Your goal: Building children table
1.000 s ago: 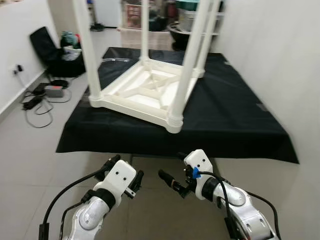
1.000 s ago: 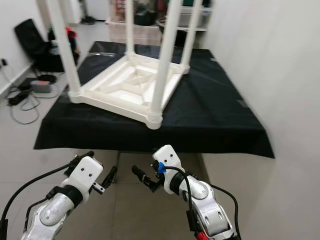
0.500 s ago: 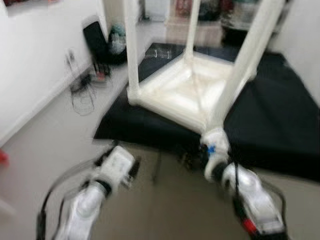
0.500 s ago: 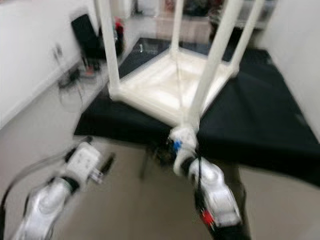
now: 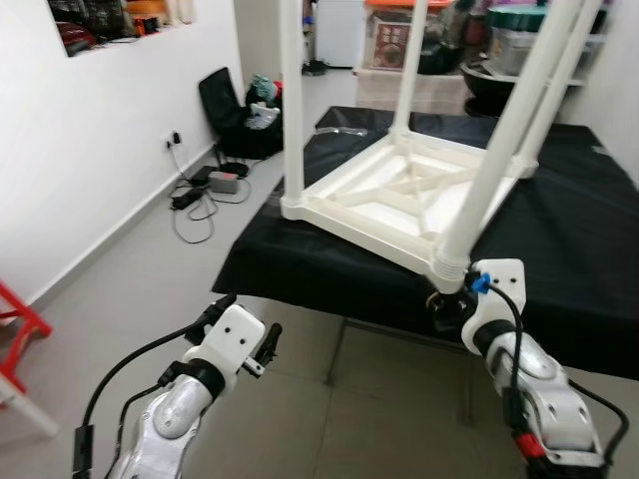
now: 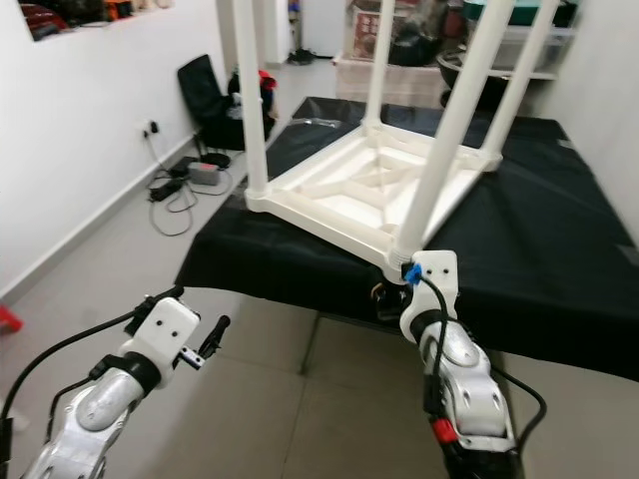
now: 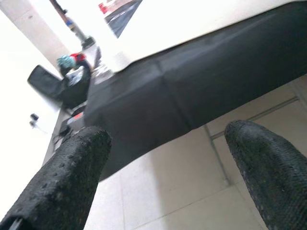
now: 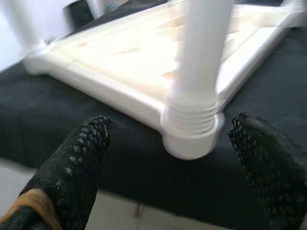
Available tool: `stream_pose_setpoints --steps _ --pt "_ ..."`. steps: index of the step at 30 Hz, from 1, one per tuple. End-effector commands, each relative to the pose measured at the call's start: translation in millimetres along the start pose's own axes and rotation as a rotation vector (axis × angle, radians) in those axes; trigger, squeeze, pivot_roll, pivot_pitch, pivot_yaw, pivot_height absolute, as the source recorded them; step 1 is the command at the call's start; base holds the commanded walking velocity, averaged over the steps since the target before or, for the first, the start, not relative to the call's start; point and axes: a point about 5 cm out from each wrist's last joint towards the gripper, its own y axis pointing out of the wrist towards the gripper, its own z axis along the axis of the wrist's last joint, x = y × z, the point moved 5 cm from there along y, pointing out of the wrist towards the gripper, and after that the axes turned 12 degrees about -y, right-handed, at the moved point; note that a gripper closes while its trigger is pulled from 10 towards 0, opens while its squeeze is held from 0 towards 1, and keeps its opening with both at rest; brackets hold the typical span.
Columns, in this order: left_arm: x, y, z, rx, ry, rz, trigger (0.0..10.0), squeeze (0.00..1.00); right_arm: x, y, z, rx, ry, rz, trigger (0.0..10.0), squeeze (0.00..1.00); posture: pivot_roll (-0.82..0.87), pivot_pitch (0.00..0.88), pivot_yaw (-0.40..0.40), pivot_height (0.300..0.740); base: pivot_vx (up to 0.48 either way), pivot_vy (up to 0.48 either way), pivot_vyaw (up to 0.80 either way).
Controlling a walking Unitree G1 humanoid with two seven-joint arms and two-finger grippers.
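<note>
Right tool (image 8: 168, 158) gapes before table leg (image 8: 199, 62).

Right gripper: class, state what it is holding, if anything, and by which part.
Nothing. The right gripper is open, its fingers apart in front of the table leg at the near corner, not closed on it.
</note>
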Motion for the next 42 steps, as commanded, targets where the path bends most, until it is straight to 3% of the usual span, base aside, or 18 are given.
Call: stream_pose_setpoints --steps 1,6,8,16,19,23,34,42 --pt "-6.4 -4.8 1 -0.009 -0.009 0.041 10.0 0.0 -14.8 6.6 23 0.059 0.058 0.044 10.0 0.0 -0.07 0.102 -0.024 0.74 0.0 0.0 0.0" --pt "-12.3 -16.1 -4 -0.05 -0.039 0.075 10.0 0.0 -21.4 17.7 46 0.114 0.05 0.028 10.0 0.0 -0.07 0.14 -0.022 0.74 0.0 0.0 0.0" --pt "-1.5 -32.0 -2 -0.058 -0.069 0.027 10.0 0.0 -21.1 26.2 61 0.146 0.081 0.001 10.0 0.0 -0.06 0.176 -0.016 0.74 0.0 0.0 0.0" --pt "7.5 -44.0 4 -0.046 -0.108 -0.001 10.0 0.0 -23.6 35.3 76 0.154 0.091 -0.025 10.0 0.0 -0.04 0.211 -0.016 0.74 0.0 0.0 0.0" --pt "9.2 -51.7 10 -0.042 -0.117 0.004 10.0 0.0 -8.8 43.1 82 0.122 0.075 -0.127 10.0 0.0 -0.02 0.239 -0.025 0.74 0.0 0.0 0.0" --pt "9.3 -55.7 12 -0.042 -0.121 0.006 10.0 0.0 3.5 45.7 83 0.109 0.072 -0.175 10.0 0.0 -0.02 0.249 -0.028 0.74 0.0 0.0 0.0" --pt "9.8 -62.0 17 -0.042 -0.128 0.002 10.0 0.0 15.9 40.6 90 0.136 0.065 -0.194 10.0 0.0 -0.02 0.259 -0.03 0.74 0.0 0.0 0.0" --pt "14.3 -63.6 21 -0.033 -0.139 -0.016 10.0 0.0 32.8 43.3 95 0.153 0.037 -0.284 10.0 0.0 -0.01 0.249 -0.03 0.74 0.0 0.0 0.0"
